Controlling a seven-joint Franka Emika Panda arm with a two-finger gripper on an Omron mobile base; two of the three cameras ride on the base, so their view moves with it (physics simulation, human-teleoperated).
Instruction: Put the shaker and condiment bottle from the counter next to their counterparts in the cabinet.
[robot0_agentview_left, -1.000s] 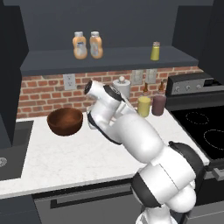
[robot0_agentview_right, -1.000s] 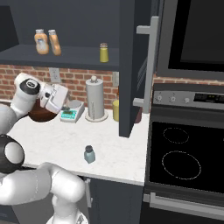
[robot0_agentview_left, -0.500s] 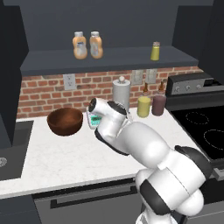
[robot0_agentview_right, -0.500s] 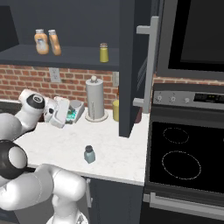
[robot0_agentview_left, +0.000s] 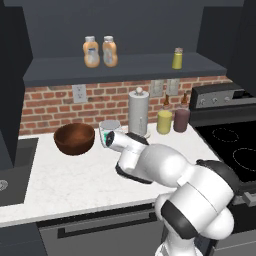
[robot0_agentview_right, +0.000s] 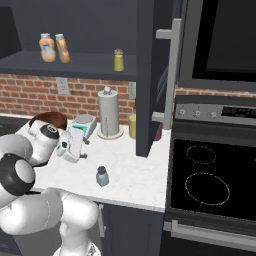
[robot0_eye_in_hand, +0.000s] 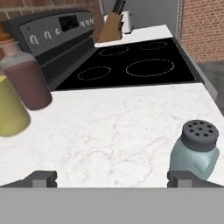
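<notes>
Left base view: the arm bends low over the white marbled bench; 2 orange-tan bottles stand side by side on the cabinet shelf, a slim yellow-green shaker well apart to their right.

Right base view: the end effector hangs above the bench, its fingers spread apart and holding nothing; the squat teal shaker stands upright near the bench's front edge, just beside and below it.

Hand view: the shaker stands close by the right fingertip; a yellow canister and a dark red jar stand at left; a stove lies beyond.
</notes>
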